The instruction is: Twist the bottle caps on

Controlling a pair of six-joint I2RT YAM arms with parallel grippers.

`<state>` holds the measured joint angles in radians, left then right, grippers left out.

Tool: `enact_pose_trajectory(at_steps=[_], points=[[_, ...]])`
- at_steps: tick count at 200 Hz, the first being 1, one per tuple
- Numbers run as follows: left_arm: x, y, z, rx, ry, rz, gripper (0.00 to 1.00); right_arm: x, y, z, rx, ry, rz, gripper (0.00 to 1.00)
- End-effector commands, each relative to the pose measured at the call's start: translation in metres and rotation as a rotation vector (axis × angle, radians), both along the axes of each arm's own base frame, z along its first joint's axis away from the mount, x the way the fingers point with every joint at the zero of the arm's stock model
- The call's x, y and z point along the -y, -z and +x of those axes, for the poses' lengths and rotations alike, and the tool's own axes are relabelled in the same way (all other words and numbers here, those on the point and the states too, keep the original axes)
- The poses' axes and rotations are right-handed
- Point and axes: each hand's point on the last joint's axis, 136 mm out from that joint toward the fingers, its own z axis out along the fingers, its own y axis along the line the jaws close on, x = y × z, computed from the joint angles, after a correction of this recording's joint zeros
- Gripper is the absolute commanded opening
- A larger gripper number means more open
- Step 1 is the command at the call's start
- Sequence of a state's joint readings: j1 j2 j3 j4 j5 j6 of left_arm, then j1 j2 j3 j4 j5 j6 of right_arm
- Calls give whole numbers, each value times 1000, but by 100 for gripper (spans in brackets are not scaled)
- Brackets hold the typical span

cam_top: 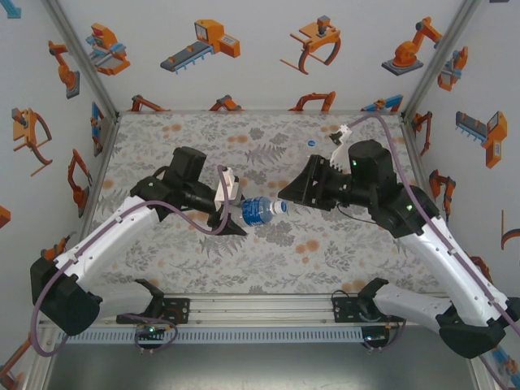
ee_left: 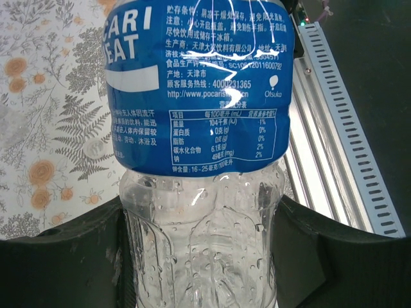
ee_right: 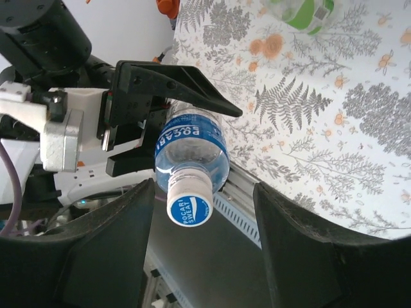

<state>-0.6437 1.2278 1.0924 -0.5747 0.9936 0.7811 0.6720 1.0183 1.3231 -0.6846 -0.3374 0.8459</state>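
The left gripper (cam_top: 238, 218) is closed on the bottle (cam_top: 258, 211). It holds the clear bottom part, one finger (ee_left: 64, 269) on each side. The bottle has a blue label and little drops of water inside. It is held up over the middle of the table (cam_top: 203, 268), lying on its side. Its top points right, at the other arm.

A cap (ee_right: 189, 206) sits on the top of this bottle. It is white at the side and blue on its face. I cannot tell how tight it is.

The right gripper (ee_right: 204, 199) is open. The cap is still beyond the tips of its two fingers, not between them. The fingers do not touch the cap and they hold nothing.

Another cap (cam_top: 311, 144), small and blue, is on a clear bottle that stands on the far part of the table, a bit to the right. It is well apart from both grippers.

The green bottle (ee_right: 302, 11) is on the flower cloth. The right wrist view shows just a part of it, at the top edge.
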Motion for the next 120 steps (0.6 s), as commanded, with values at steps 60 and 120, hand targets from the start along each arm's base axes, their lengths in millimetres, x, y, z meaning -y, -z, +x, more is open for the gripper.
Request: enact_pose_trajectory(at_steps=[60,120], points=[[1,-23,-14,-20,95,-74,0,-13,-61,-89,1202,-694,-94,62],[0,-24,-15,-25,102,-75,0,-27,-51,-88,1348,-815,-102,60]])
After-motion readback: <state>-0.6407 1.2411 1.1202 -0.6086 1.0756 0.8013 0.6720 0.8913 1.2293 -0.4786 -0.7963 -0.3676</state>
